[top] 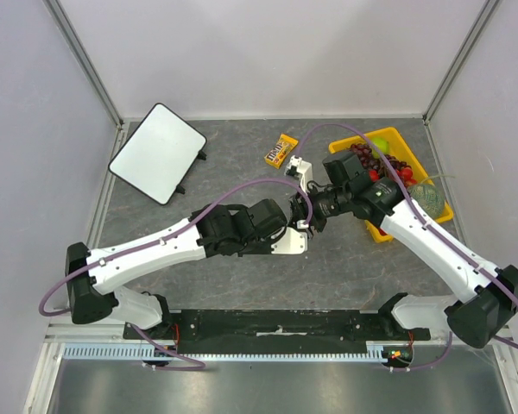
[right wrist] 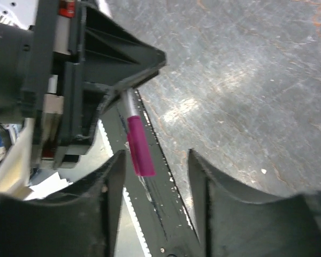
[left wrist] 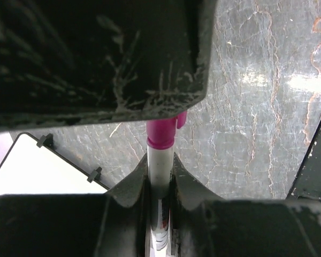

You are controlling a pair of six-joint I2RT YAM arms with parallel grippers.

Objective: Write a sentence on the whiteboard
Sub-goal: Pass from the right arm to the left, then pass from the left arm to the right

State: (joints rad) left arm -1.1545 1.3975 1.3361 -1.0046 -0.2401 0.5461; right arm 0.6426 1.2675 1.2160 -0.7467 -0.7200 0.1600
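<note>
The whiteboard [top: 158,153] lies at the far left of the table, tilted, and its face looks blank; no sentence shows. A corner of it shows in the left wrist view [left wrist: 37,171]. My left gripper [top: 252,237] [left wrist: 160,174] is shut on a white marker [left wrist: 160,160] with a pink cap [left wrist: 161,134]. My right gripper [top: 316,212] [right wrist: 155,160] is open at mid-table, facing the left one. The pink cap [right wrist: 139,145] sits between its jaws, close to the left finger and apparently not touching it.
A yellow tray [top: 403,134] with grapes and other fruit stands at the back right, under the right arm. A candy packet [top: 281,150] lies behind the grippers. A black rail [top: 276,323] runs along the near edge. Walls enclose the table.
</note>
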